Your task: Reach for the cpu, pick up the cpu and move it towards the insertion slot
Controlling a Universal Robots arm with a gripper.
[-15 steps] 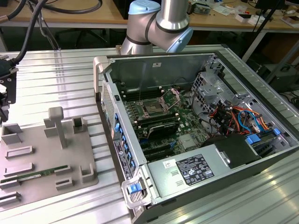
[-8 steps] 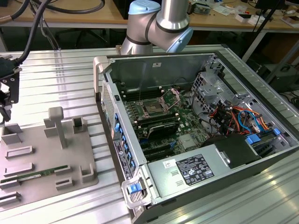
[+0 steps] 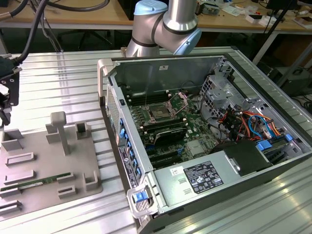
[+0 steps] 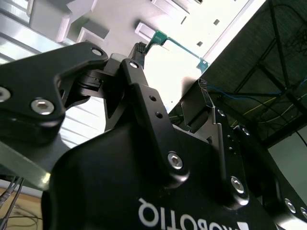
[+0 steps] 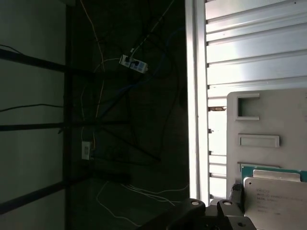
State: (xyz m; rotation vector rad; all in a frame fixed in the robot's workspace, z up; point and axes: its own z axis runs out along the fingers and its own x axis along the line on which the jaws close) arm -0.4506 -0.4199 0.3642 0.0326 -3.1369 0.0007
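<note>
Silver arm (image 3: pixel 179 17), pale-blue caps (image 3: pixel 146 9) (black gripper (image 4: pixel 170 69), bright screws (image 4: pixel 175 160))

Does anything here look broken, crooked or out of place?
Nothing stands out. The computer case lies open, the insertion slot is uncovered, and the memory stick stands on edge in the grey tray.

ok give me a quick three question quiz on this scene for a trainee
1. True or false: the cpu already sits in the insertion slot.
2. In the exterior view, what is on the grey tray? A) a green memory stick B) a screwdriver C) a fan
3. Fill in: in the exterior view the tool is at the view's ____ edge, away from the computer case.
Key: 1 false, the cpu is beside the tool in the first wrist view; 2 A; 3 left.
</note>
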